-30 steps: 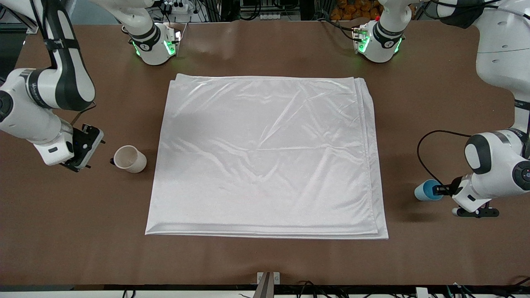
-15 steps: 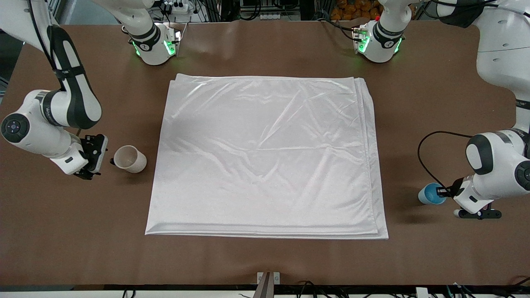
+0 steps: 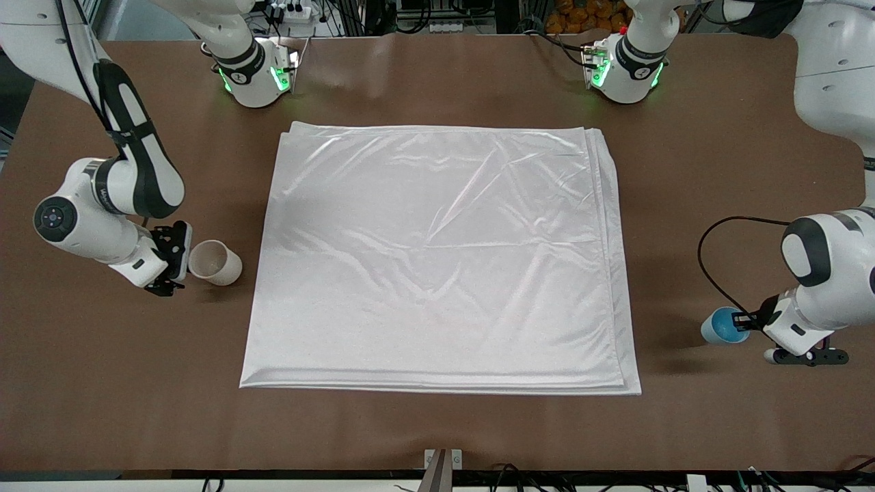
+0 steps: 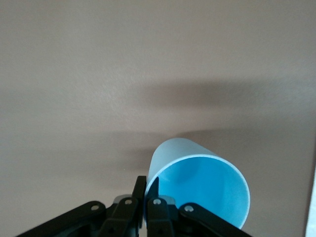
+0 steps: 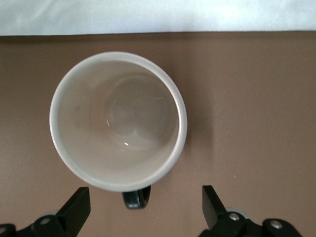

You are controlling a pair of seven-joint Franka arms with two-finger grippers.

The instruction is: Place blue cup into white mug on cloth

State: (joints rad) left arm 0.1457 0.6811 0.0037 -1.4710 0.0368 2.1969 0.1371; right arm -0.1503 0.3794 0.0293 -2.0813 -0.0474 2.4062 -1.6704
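The blue cup (image 3: pixel 723 326) (image 4: pixel 197 185) is beside the cloth (image 3: pixel 437 260) toward the left arm's end of the table, tilted so its bright blue inside shows. My left gripper (image 3: pixel 745 320) (image 4: pixel 147 190) is shut on its rim, with one finger inside the wall and one outside. The white mug (image 3: pixel 215 262) (image 5: pixel 118 121) stands upright on the bare table beside the cloth, toward the right arm's end. My right gripper (image 3: pixel 179 258) (image 5: pixel 145 207) is open right next to the mug. The mug's black handle (image 5: pixel 137 197) points into the gap between its fingers, untouched.
The cloth's edge (image 5: pixel 158 15) lies close to the mug. Both arm bases (image 3: pixel 256 75) (image 3: pixel 625 68) stand along the table's edge farthest from the front camera. A black cable (image 3: pixel 711 273) loops over the table by the left wrist.
My left gripper closed on the blue cup's rim and carried it a little toward the left arm's end. My right gripper, still open, moved down toward the mug's handle.
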